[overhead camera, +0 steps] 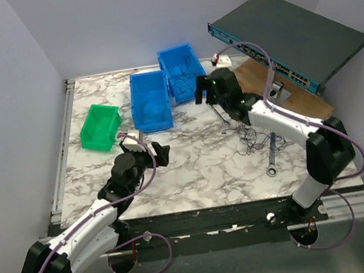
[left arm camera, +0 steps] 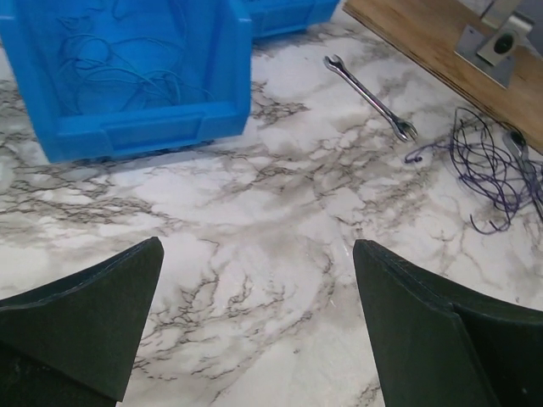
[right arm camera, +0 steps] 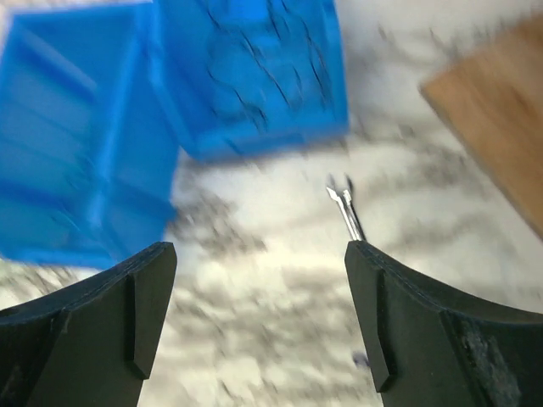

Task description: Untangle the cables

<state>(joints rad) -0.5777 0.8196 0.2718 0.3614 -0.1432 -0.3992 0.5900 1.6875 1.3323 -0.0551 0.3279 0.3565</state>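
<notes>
- Cables (overhead camera: 251,135): a small tangle of thin dark and purplish wire lies flat on the desk toward the right edge, about midway between the near and far edges. More loose strands (left arm camera: 110,59) sit inside a blue bin (left arm camera: 136,127).
- Beside the tangle: one wrench (overhead camera: 271,159) lies just on its near side, a second wrench (left arm camera: 371,95) lies near it on the far-left side, and a wooden board (overhead camera: 249,76) lies toward the far right corner.
- Left gripper (left arm camera: 256,246): released, jaws spread wide, nothing held, over bare top and well apart from the tangle.
- Right gripper (right arm camera: 259,246): also released and empty, up by the bins near the far edge. Its wrist view is blurred.
- Risk: you may pinch a wrench along with the wire, or drag it.
- Risk: the strands are thin and lie flat, so your fingers may close on nothing or scrape the top.
- Risk: pulling one strand hard will likely tighten the knot rather than free it.
- Risk: the right forearm passes above the tangle in the top view and could snag a strand.
- Surface: marble-patterned desk (overhead camera: 193,169) whose dark veins may hide the wire from you.
- Room: plain pale walls on three sides.
</notes>
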